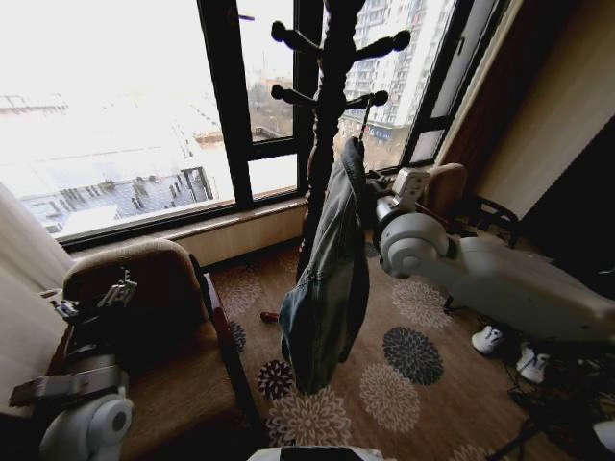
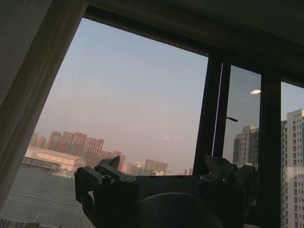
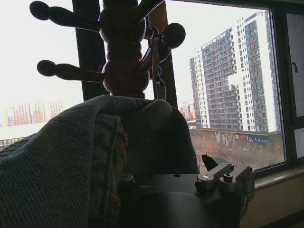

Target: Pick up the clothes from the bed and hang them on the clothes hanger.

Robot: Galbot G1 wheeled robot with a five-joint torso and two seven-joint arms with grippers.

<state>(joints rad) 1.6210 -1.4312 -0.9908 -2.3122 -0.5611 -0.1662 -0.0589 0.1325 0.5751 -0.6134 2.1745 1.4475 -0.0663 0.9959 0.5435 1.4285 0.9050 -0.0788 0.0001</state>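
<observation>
The clothes, a light-blue denim jacket (image 1: 327, 288), hang down the front of a dark wooden coat stand (image 1: 332, 58). The clothes hanger is mostly hidden inside the jacket. Its silver hook (image 3: 156, 61) sits over a peg of the stand (image 3: 173, 34), and the hook (image 1: 365, 117) also shows above the collar. My right gripper (image 1: 380, 195) is at the jacket's shoulder. One finger (image 3: 223, 176) stands wide to one side and denim (image 3: 57, 156) covers the other. My left gripper (image 2: 166, 173) is open and holds nothing, low above the brown armchair (image 1: 96, 298). The bed is out of view.
A brown armchair (image 1: 144, 279) stands at the left beside the stand. Large windows (image 1: 125, 115) and a wooden sill (image 1: 221, 226) run along the back. White shoes (image 1: 487, 338) and cables lie on the flowered carpet (image 1: 404, 355) at the right, and a dark chair (image 1: 480, 211) stands behind.
</observation>
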